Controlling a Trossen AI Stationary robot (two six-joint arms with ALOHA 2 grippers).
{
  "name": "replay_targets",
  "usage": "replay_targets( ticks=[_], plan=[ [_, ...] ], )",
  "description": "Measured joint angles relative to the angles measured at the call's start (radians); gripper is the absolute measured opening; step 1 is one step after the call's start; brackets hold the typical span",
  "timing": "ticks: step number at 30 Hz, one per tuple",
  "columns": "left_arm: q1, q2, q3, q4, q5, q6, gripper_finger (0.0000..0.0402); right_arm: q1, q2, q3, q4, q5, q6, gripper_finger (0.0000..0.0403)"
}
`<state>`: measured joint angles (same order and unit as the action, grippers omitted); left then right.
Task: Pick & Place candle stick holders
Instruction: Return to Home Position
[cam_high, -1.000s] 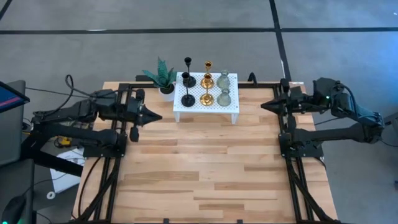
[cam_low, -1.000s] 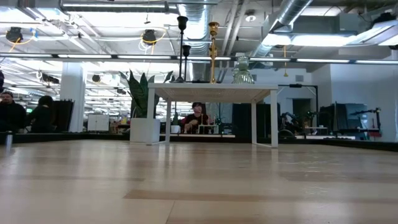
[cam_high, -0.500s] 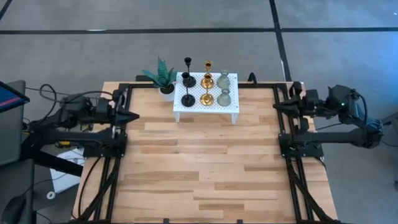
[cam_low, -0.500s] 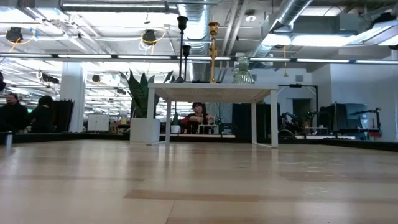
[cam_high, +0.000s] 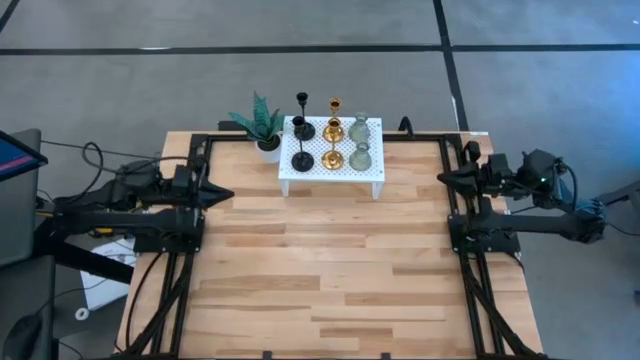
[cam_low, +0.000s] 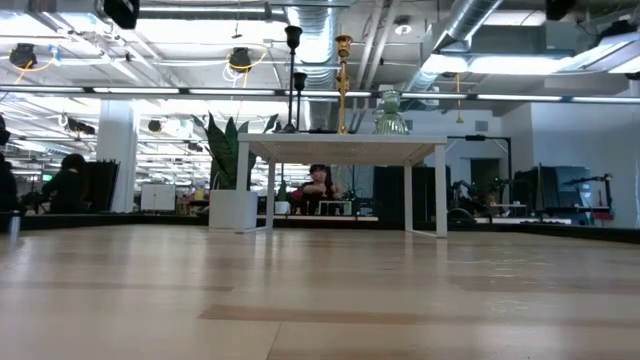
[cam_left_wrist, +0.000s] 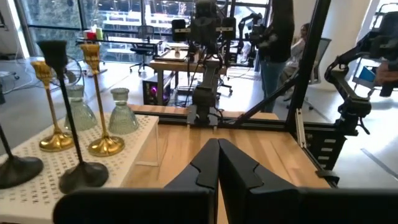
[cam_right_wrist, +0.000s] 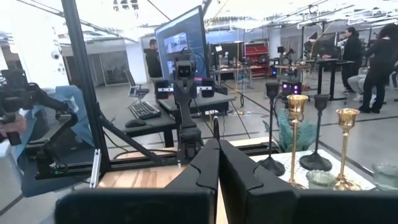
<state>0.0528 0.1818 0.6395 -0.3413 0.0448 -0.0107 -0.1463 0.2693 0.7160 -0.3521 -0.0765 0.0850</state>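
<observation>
Left gripper (cam_high: 226, 193): at the left edge of the table (cam_high: 330, 270), pointing inward; fingers pressed together, nothing held.
Right gripper (cam_high: 443, 178): at the right edge, pointing inward; fingers also tight together, empty.
White perforated platform (cam_high: 318, 170): far edge of the table, middle.
Black candle stick holders (cam_high: 302, 158): two on the platform's left side, one nearer, one farther.
Gold candle stick holders (cam_high: 333, 158): two in the middle, lined up the same way.
Grey-green glass holders (cam_high: 361, 156): two on the right side.
Potted plant (cam_high: 262, 125): just left of the platform.
</observation>
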Motion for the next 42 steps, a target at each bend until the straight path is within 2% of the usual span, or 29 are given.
replay_targets(
  ticks=[11,19,31,35,42],
  plan=[
    [0.000,0.001,-0.219,0.247,0.027,-0.024,0.0005,0.000,-0.023,-0.181,0.171,-0.001,0.018,0.0000],
    [0.000,0.001,-0.356,0.317,0.027,-0.033,0.0005,0.001,-0.023,-0.271,0.171,-0.001,0.052,0.0000],
    [0.000,0.001,-0.574,0.528,0.027,-0.017,0.0005,0.002,-0.023,-0.428,0.238,-0.002,0.015,0.0000],
    [0.000,0.001,-0.631,0.574,0.027,-0.006,0.0005,0.002,-0.027,-0.492,0.292,-0.003,-0.020,0.0000],
    [0.000,0.003,-0.634,0.575,0.027,0.059,0.0005,0.002,-0.075,-0.629,0.339,-0.005,-0.032,0.0000]
  ],
)
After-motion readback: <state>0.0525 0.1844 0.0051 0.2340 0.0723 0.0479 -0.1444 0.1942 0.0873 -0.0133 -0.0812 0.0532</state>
